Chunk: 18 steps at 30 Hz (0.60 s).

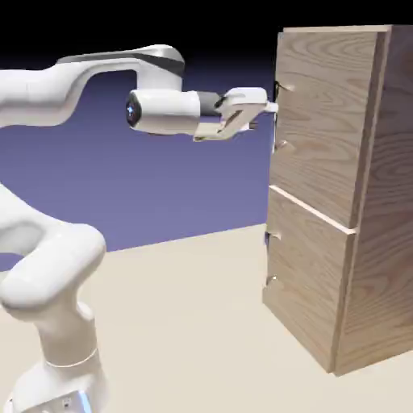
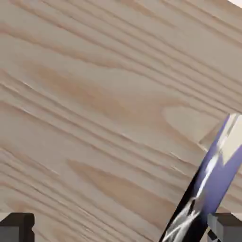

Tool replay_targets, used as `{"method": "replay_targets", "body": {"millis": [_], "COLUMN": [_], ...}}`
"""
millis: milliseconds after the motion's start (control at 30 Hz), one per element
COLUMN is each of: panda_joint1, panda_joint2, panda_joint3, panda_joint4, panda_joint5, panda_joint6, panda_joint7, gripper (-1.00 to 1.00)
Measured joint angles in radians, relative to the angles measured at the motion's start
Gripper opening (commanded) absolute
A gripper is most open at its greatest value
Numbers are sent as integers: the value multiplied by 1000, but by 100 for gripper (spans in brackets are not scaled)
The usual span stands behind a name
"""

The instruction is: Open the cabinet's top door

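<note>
With end effector (image 2: 121, 228) spread apart, centre on the bar handle (image 2: 209, 175), clamp squarely, then swing the top door (image 1: 324, 121) gently outward.

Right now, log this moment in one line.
claw: open | handle: toward hand view's right side of claw, ungripped | top door: shut
</note>
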Motion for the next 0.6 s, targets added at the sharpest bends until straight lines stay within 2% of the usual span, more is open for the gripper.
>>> {"method": "replay_targets", "body": {"millis": [267, 467, 500, 600], "panda_joint1": [-109, -291, -292, -256], "panda_joint2": [-57, 5, 5, 6], "panda_joint3": [123, 227, 227, 198], "panda_joint4": [58, 176, 176, 147], "panda_joint5": [339, 380, 380, 363], "panda_joint6": [-7, -54, -54, -79], "panda_joint7": [183, 166, 166, 164], "gripper": [0, 0, -100, -100]}}
